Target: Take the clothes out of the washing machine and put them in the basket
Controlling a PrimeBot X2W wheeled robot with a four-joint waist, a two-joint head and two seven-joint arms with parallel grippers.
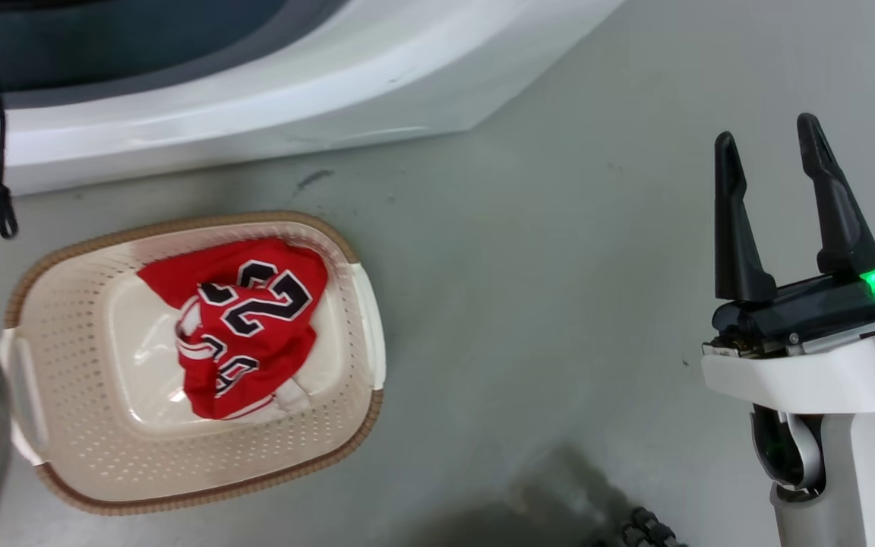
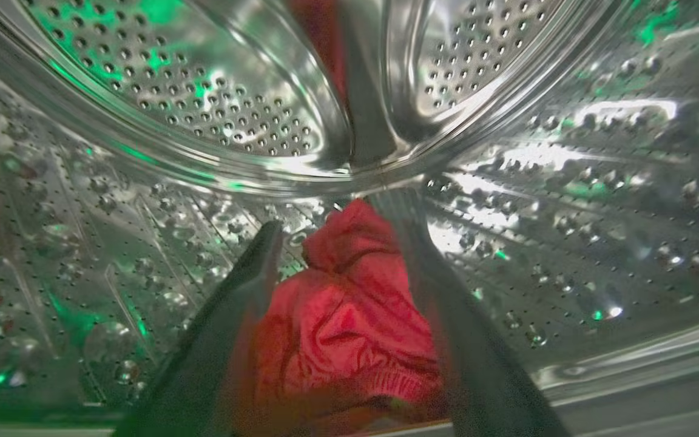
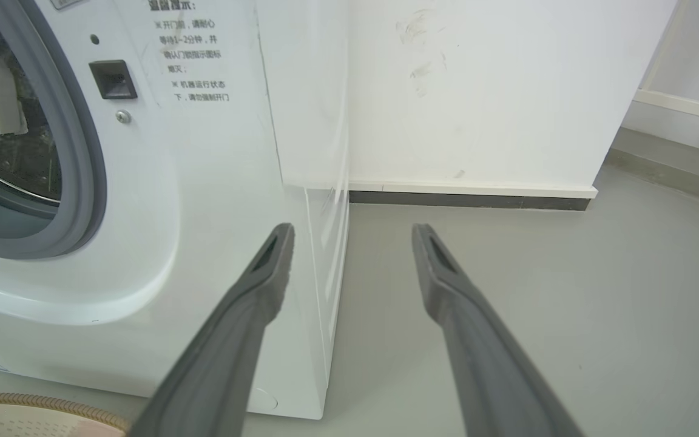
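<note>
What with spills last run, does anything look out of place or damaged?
Nothing serious. The jersey lies crumpled but wholly inside the upright basket; another red garment sits between the left gripper's fingers in the drum. Only a dark floor scuff.

The right gripper (image 3: pixel 352 230) rises from six o'clock, fingers spread apart over grey floor (image 3: pixel 568 291). The washing machine (image 3: pixel 216 182) stands from nine to eleven o'clock, and the basket (image 3: pixel 40 403) rim shows at seven o'clock.
</note>
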